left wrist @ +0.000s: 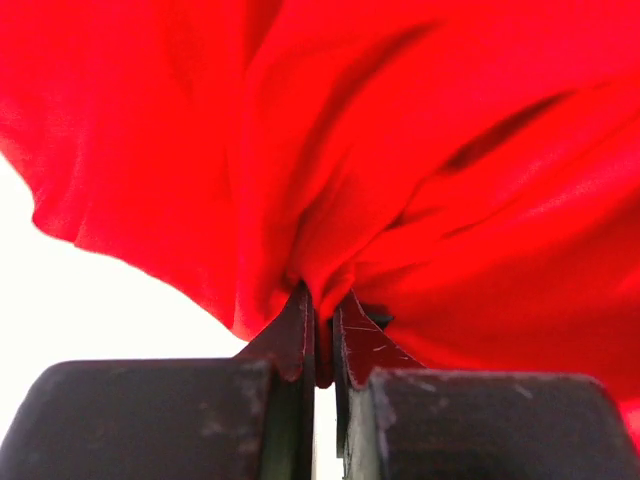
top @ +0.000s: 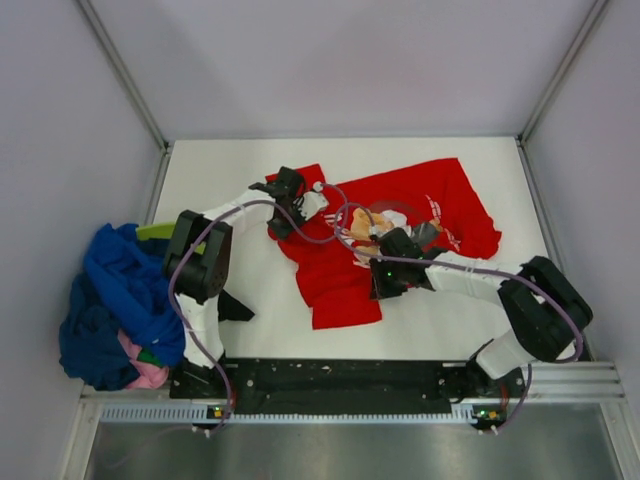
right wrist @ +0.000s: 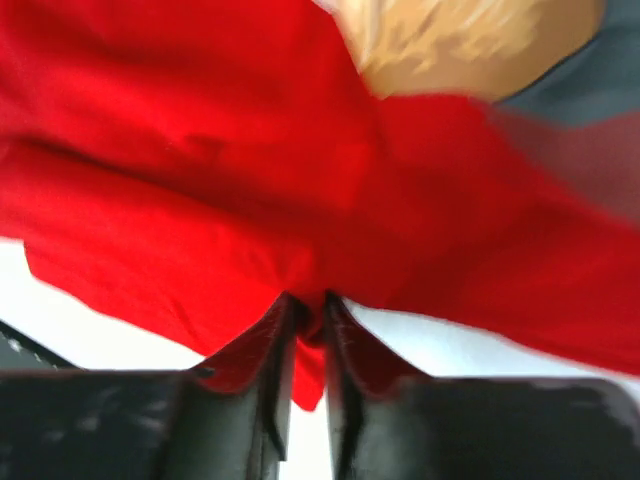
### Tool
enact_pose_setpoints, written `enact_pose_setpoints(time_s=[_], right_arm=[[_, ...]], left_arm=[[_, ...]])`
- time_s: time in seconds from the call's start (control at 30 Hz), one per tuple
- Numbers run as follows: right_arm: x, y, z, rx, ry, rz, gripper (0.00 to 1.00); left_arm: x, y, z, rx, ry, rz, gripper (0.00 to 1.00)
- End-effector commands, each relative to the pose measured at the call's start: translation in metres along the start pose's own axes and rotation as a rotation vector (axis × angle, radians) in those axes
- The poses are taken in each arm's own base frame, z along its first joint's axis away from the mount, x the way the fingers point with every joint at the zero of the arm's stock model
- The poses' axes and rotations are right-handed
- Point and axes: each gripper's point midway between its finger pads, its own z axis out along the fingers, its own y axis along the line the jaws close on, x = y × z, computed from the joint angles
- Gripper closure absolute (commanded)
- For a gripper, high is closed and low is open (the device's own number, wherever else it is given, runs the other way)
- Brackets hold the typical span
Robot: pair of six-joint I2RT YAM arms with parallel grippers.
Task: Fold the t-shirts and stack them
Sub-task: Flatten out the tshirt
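**A:** Hazards first, largest down?

**B:** Red t-shirt (top: 400,215). Lay crumpled across mid-table, print side up, doubled over itself at the near end. Judged likely to fold crooked if raised by two bunched pinches rather than by hem or shoulders.

**A:** Next?

**B:** Pile of t-shirts (top: 115,300). Sat heaped at the table's left edge against the wall, mostly blue, with pink and green showing below. Lay just beside the left arm's elbow; judged liable to be snagged or dragged by a wide swing.

**A:** Grippers?

**B:** Left gripper (left wrist: 322,320). Clenched on a gather of red cloth at the shirt's left end. Right gripper (right wrist: 305,315). Clamped likewise on a red fold near the shirt's middle, just below the tan figure. Shallow bites both; judged apt to slip, or to catch two layers at once.

**A:** Setting?

**B:** Walls (top: 330,60). Stood plain and pale on three sides, with metal frame posts (top: 120,70) at the corners. Table (top: 230,170). Looked white, smooth, matte; judged slick enough to let cloth slide instead of lying flat.
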Motion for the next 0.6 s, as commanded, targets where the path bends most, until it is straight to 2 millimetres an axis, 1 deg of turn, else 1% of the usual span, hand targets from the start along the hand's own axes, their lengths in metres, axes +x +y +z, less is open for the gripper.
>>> enact_pose_setpoints(time_s=[0.0,0.07,0.13,0.17,0.2,0.23,0.27,0.3,0.33,0.37,0.4,0.43,0.47,0.5,0.57], right_arm=[[-0.018,0.039,0.028,-0.133,0.013,-0.057,1.00],[-0.037,0.072,0.030,-0.213,-0.009,-0.141,1.00],[-0.057,0.109,0.026,-0.279,-0.048,-0.243,1.00],[-0.060,0.128,0.025,-0.322,-0.054,-0.297,1.00],[-0.067,0.146,0.021,-0.364,-0.072,-0.357,0.97],[-0.068,0.158,0.019,-0.394,-0.072,-0.401,0.86],[-0.071,0.167,0.014,-0.418,-0.079,-0.438,0.70],[-0.073,0.170,0.009,-0.426,-0.081,-0.461,0.59],[-0.076,0.167,0.004,-0.409,-0.093,-0.474,0.50],[-0.078,0.158,-0.002,-0.371,-0.112,-0.482,0.43],[-0.086,0.144,-0.010,-0.317,-0.149,-0.471,0.38],[-0.094,0.128,-0.023,-0.261,-0.195,-0.443,0.32],[-0.101,0.106,-0.031,-0.204,-0.225,-0.384,0.29],[-0.106,0.080,-0.039,-0.140,-0.247,-0.313,0.27],[-0.116,0.018,-0.054,0.003,-0.285,-0.136,0.27]], left_arm=[[-0.027,0.082,-0.011,-0.270,-0.039,-0.063,1.00],[-0.033,0.122,-0.016,-0.364,-0.053,-0.117,1.00],[-0.036,0.160,-0.026,-0.429,-0.065,-0.196,0.94],[-0.035,0.173,-0.030,-0.446,-0.066,-0.230,0.84],[-0.033,0.186,-0.033,-0.452,-0.076,-0.262,0.71],[-0.033,0.193,-0.040,-0.450,-0.094,-0.287,0.62],[-0.032,0.197,-0.048,-0.440,-0.114,-0.300,0.52],[-0.030,0.197,-0.057,-0.432,-0.137,-0.307,0.45],[-0.031,0.194,-0.068,-0.417,-0.167,-0.302,0.38],[-0.029,0.186,-0.076,-0.392,-0.185,-0.282,0.33],[-0.028,0.178,-0.087,-0.372,-0.213,-0.259,0.26],[-0.025,0.165,-0.094,-0.347,-0.230,-0.229,0.17],[-0.018,0.146,-0.097,-0.296,-0.244,-0.197,0.16],[-0.017,0.132,-0.109,-0.265,-0.275,-0.153,0.16],[-0.010,0.092,-0.118,-0.147,-0.312,-0.053,0.16]])
